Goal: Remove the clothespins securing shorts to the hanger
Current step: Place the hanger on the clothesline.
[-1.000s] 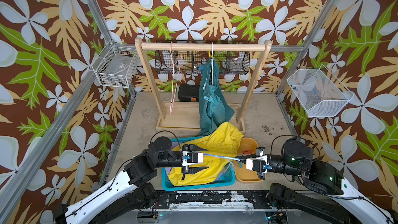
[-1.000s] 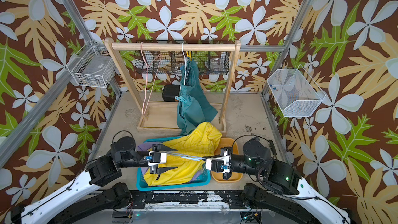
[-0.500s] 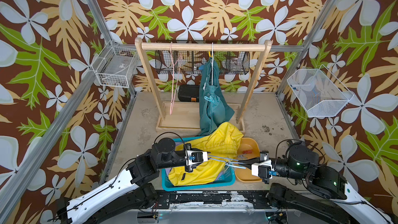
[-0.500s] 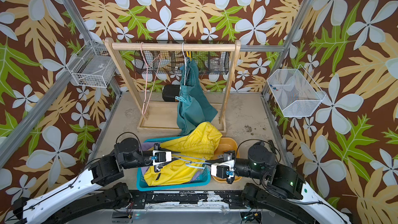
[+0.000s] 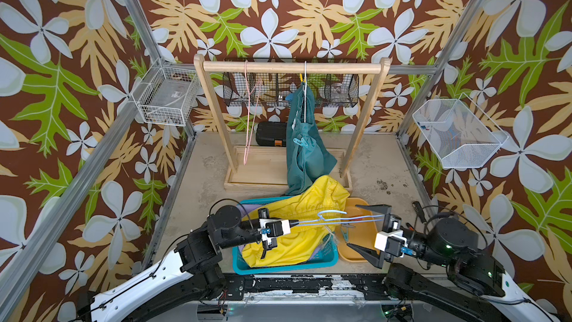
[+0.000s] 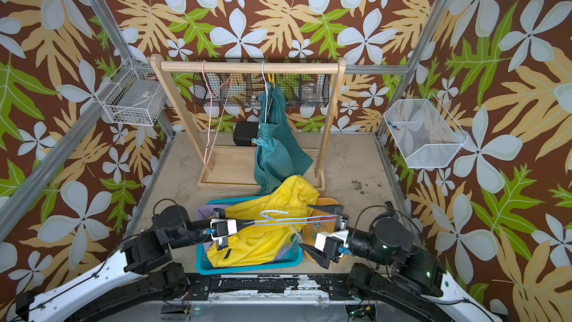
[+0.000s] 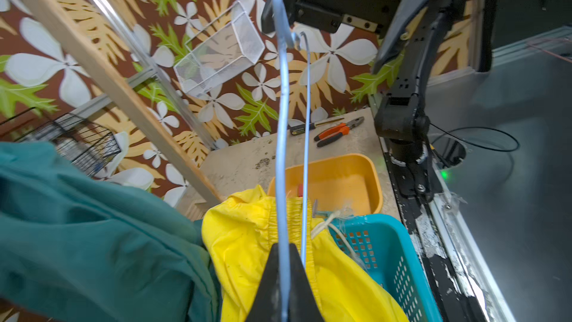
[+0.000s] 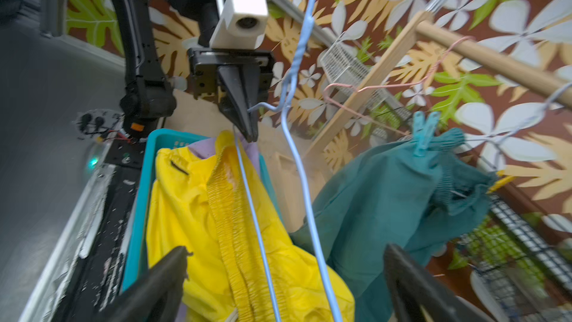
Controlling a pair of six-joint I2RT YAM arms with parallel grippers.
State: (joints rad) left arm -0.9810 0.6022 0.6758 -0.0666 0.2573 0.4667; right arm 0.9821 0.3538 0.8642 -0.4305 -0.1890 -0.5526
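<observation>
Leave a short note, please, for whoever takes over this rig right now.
Left gripper: shut on one end of the light blue wire hanger.
Right gripper: wide open at the other end, holding nothing.
Yellow fabric shorts lie, no pin seen on them, over the lilac shorts in the teal plastic basket. A teal clothespin lies in the orange plastic tray.
Done: the blue hanger is bare.
Left: teal green shorts hang from the white wire hanger on the wooden rail, held by a light teal clothespin and a yellow clothespin.
</observation>
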